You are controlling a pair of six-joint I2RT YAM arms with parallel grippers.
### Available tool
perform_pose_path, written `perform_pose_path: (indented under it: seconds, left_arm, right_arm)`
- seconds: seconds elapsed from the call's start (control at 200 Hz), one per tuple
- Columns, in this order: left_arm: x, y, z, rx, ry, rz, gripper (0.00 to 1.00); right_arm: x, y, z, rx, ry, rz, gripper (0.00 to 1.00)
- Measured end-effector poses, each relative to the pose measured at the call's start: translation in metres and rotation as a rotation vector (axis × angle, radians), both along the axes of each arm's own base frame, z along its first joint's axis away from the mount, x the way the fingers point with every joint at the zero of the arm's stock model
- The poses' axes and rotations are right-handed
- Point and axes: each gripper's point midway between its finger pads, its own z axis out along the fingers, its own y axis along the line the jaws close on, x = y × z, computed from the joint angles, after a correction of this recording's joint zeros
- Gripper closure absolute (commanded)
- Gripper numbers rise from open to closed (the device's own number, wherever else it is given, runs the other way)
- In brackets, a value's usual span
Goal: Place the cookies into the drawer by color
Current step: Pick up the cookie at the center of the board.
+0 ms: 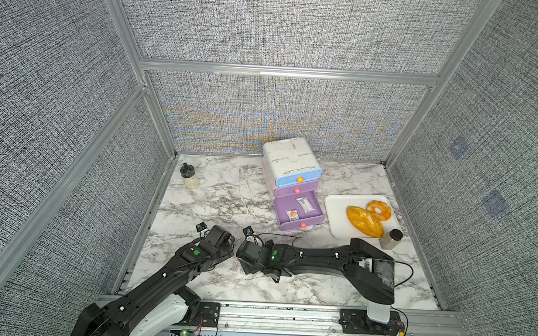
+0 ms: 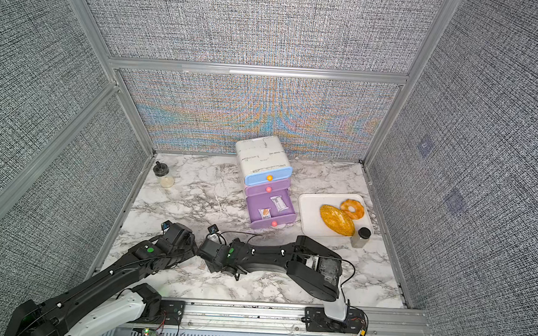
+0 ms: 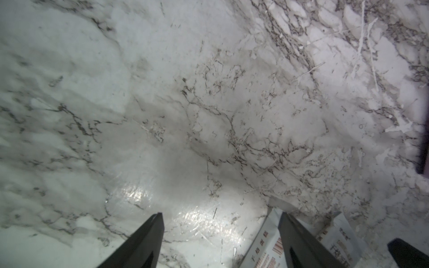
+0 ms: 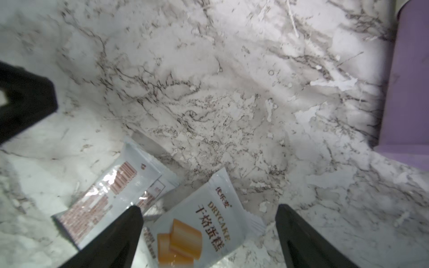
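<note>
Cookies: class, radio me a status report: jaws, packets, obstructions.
Open, empty: left jaws, right jaws. Two white cookies on table beneath them; two more in open bottom drawer. Both arms crowd each other there.

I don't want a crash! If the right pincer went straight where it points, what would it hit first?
Probably the white cookie packet just ahead of the open right pincer, else the marble table just beyond; depth is unclear.

The white three-drawer cabinet (image 1: pixel 288 162) stood upright. Its bottom purple drawer (image 1: pixel 284 204) was pulled out and contained a front packet (image 1: pixel 291 215) and a rear packet (image 1: pixel 304 204), both white. On the table (image 1: pixel 215 197), a white face-up packet (image 4: pixel 199 222) and a white face-down packet (image 4: pixel 109 197) lay flat, side by side.
</note>
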Motion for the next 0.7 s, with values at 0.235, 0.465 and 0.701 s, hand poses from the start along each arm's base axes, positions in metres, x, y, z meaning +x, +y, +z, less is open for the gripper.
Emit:
perform_pose_path:
  seconds: [0.235, 0.465, 0.701]
  left_arm:
    - [0.002, -0.003, -0.005, -0.002, 0.014, -0.006, 0.16]
    - [0.003, -0.004, -0.006, 0.0, 0.016, -0.008, 0.16]
    - [0.004, -0.004, 0.004, -0.023, -0.023, -0.005, 0.06]
  right_arm:
    - [-0.014, -0.027, -0.011, -0.057, 0.018, -0.037, 0.09]
    - [-0.022, -0.05, -0.014, -0.049, 0.051, -0.046, 0.14]
    - [-0.02, -0.02, 0.004, 0.044, 0.051, 0.065, 0.14]
